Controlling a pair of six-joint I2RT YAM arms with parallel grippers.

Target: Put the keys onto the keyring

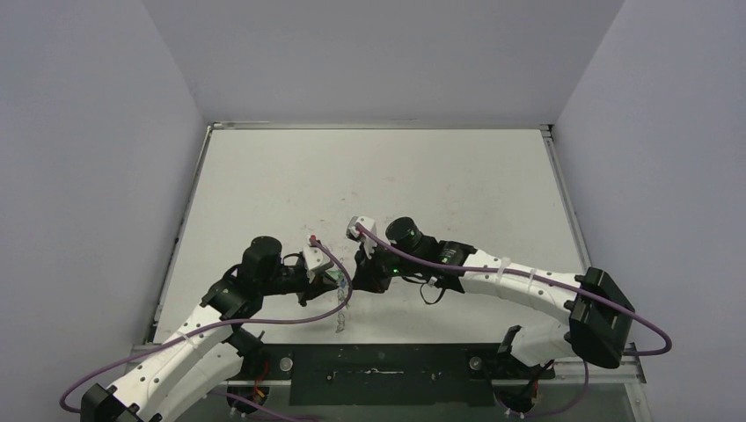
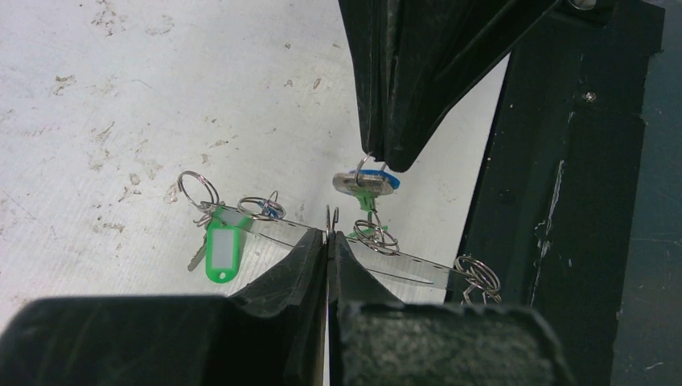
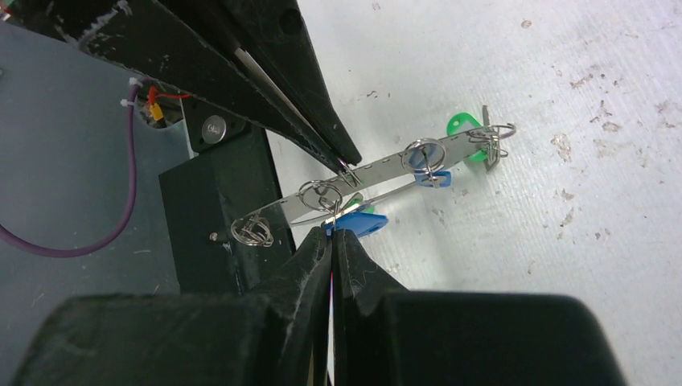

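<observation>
Threading of blue key (image 3: 358,223) onto keyring (image 3: 386,165) in hand.
The left claw (image 2: 328,235) is clamped on the keyring, the right claw (image 3: 332,233) on the key's loop, above the table (image 1: 369,176) near its front edge; next, loop must be worked onto hoop.

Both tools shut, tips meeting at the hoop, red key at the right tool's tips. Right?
Not red: the key at the right tool's tips is blue, per the right wrist view. The rest holds: the left tool and right tool are shut, tips meeting at the hoop.
</observation>
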